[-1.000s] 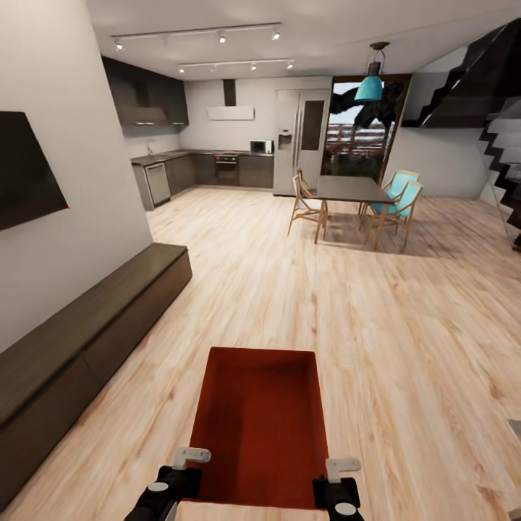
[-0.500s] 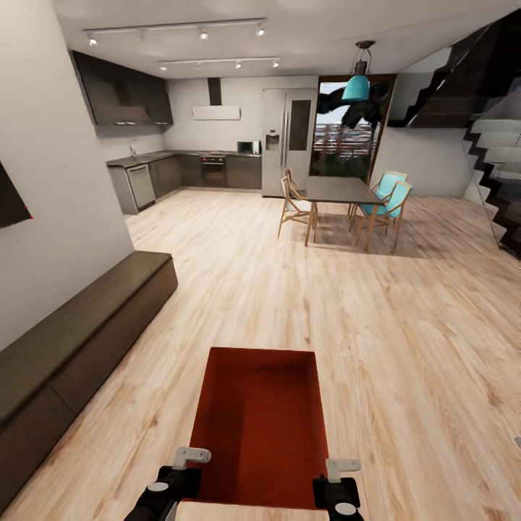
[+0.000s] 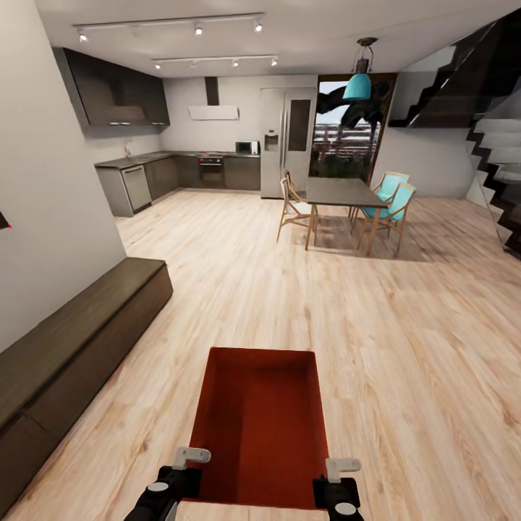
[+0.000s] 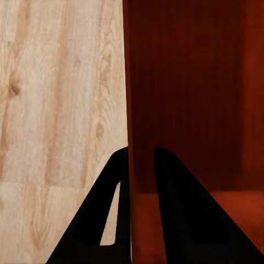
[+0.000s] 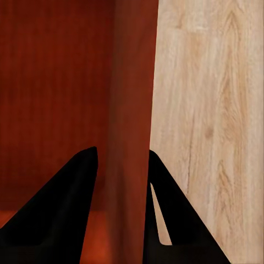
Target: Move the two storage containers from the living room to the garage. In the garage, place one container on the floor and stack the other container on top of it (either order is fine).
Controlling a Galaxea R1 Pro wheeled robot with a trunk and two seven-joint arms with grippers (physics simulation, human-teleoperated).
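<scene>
An orange-red storage container (image 3: 259, 423) hangs low in front of me over the light wood-plank floor (image 3: 405, 347) of the living room. My left gripper (image 3: 189, 469) is shut on its left wall, and the left wrist view has that wall (image 4: 135, 99) pinched between two black fingers (image 4: 176, 209). My right gripper (image 3: 334, 474) is shut on the right wall, which the right wrist view shows (image 5: 132, 110) clamped between its black fingers (image 5: 60, 214). The container is empty inside.
A long low dark-brown cabinet (image 3: 72, 340) runs along the left wall. Ahead stand a dining table (image 3: 340, 194) with wooden and teal chairs (image 3: 391, 206), a dark kitchen (image 3: 181, 170) with a fridge (image 3: 288, 141), and stairs (image 3: 499, 181) at the right.
The whole head view has shifted: the cabinet and wall TV slide off left and the kitchen looks nearer. The container and both grippers keep the same place in the picture.
</scene>
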